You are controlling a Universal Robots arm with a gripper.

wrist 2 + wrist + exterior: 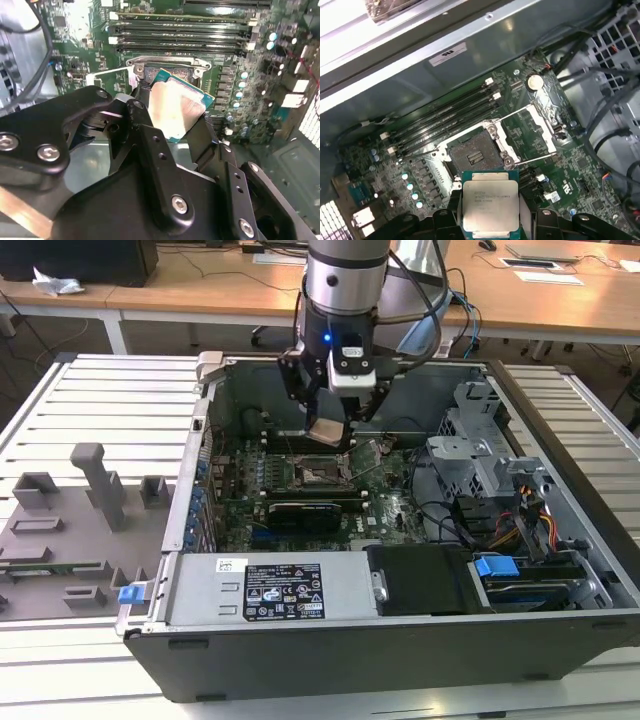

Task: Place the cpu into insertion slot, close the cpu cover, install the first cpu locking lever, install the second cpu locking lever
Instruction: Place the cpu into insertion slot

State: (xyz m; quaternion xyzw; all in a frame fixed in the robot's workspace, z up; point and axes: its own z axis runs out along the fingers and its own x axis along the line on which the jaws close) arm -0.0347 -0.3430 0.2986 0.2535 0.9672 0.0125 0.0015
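**Exterior view: the arm holds the little chip over the open computer**

I am standing by the big metal table (110,410). The computer case (300,640) lies on it with its side off, so I can see the green board (390,505) inside. The robot arm reaches down into the case. Its gripper (328,428) is closed tight on the cpu (326,434), which hangs tilted in the air with its tan side showing.

The insertion slot (318,472) is right below the cpu, and the two are not touching.

In the first wrist view, the cpu (490,205) shows its shiny silver top. A black finger (451,216) presses on each side of it. The insertion slot (474,156) is bare, and I can see its pale middle. The cpu cover (545,131) is flipped open beside the slot. The long memory slots (440,117) run along the slot's other side.

In the second wrist view, the cpu (175,110) sits between the black gripper parts.

Some grey holders (100,485) stand on the table, on the exterior view's left.
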